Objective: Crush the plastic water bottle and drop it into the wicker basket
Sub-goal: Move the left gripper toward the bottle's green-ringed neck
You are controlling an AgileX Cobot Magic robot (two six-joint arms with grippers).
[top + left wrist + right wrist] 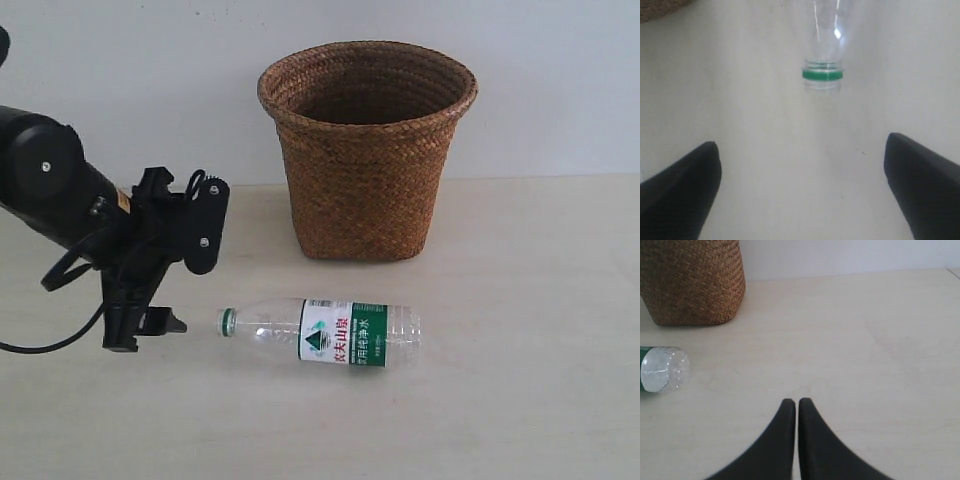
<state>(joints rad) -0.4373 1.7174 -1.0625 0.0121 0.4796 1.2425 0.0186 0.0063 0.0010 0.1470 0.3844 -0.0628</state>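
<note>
Bottle position: the plastic water bottle (320, 333) lies on its side on the table (520, 420), in front of the wicker basket (366, 150) on the exterior camera's side. It is apart from the basket's base and does not touch it. It looks uncrushed and the body is still round.

Long axis: it runs roughly parallel to the basket's front face. The green-ringed neck points away from the basket's centre line toward the left arm. The base points the opposite way.

Left gripper (148, 330): low over the table, out past the neck end and further from the basket than the bottle is. Its jaws are spread wide and hold nothing. In the left wrist view the neck (822, 75) sits ahead of the gripper (802, 145), close to centred in the gap, with bare table between. The gripper is therefore almost in line with the bottle's long axis. A sliver of basket rim (660, 7) shows at a frame corner.

Right gripper (797, 402): fingers pressed together, nothing between them. It is not in the exterior view. Its wrist view shows the bottle's base (662, 369) off to one side, in front of the basket (690, 280).

Judgement: the left arm is nearer and better aligned. A straight advance along the axis would bring the neck between its jaws.
</note>
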